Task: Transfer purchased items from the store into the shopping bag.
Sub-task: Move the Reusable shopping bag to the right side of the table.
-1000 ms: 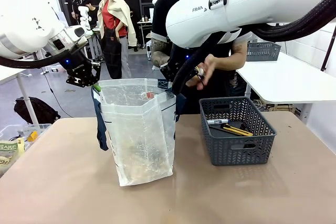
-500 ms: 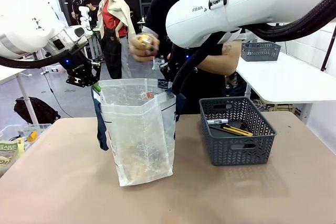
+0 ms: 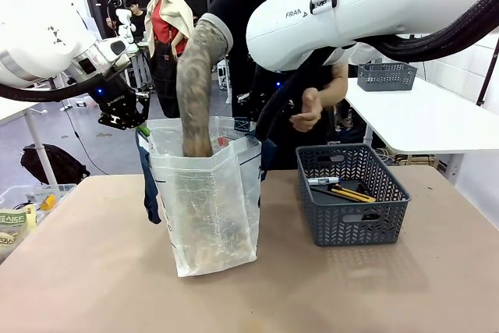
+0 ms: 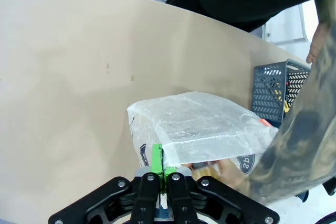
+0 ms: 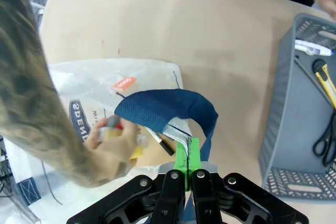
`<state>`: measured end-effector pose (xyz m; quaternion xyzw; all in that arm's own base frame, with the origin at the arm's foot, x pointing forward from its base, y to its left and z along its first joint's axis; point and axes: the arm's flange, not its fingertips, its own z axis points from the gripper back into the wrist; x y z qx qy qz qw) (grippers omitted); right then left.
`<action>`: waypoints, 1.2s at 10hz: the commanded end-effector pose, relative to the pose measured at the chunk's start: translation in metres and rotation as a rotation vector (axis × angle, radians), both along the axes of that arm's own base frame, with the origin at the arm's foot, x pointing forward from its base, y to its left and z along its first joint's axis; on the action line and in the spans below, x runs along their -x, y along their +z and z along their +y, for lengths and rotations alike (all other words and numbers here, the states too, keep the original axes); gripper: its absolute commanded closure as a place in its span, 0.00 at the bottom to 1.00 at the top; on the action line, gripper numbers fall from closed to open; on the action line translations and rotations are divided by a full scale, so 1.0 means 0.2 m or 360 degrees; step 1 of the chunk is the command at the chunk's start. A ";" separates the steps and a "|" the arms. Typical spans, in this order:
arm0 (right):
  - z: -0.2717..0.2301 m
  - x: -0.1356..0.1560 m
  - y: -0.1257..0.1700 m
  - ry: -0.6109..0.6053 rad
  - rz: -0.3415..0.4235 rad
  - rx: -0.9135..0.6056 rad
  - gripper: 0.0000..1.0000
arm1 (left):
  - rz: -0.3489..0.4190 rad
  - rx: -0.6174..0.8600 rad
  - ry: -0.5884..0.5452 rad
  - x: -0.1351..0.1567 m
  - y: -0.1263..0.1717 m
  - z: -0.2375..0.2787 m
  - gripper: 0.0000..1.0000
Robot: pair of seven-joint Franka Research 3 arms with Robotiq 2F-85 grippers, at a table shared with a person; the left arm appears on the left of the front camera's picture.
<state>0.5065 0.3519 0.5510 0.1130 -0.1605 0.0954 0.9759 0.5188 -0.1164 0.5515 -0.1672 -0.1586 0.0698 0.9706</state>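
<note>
The translucent white shopping bag (image 3: 207, 208) stands open at mid-table. My left gripper (image 3: 134, 124) is shut on its left rim, green pads pinching the plastic (image 4: 160, 157). My right gripper (image 3: 256, 132) is shut on the right rim beside the navy strap handle (image 5: 168, 109), pads together (image 5: 187, 157). A person's arm (image 3: 195, 83) reaches down into the bag, the hand (image 5: 113, 141) holding small items inside. To the right sits the dark grey basket (image 3: 351, 222), the store, holding a marker (image 5: 313, 50), a yellow piece (image 5: 326, 80), pens (image 3: 351, 193) and scissors (image 5: 323, 141).
A clear bin (image 3: 23, 210) with odds and ends sits off the table's left edge. A white table at the back right carries another grey basket (image 3: 390, 76). The person's other hand (image 3: 306, 115) hovers behind the store. Bare tabletop (image 3: 327, 294) lies in front.
The person's hand, which carried a small item from above the basket over to the bag, has now plunged into the bag. Both grippers have held still on the rim.
</note>
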 end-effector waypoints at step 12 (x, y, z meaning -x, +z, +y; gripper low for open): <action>-0.02 0.00 0.00 -0.0012 0.0011 -0.0011 1.00 | 0.0000 0.0008 0.0029 0.01 0.01 0.02 1.00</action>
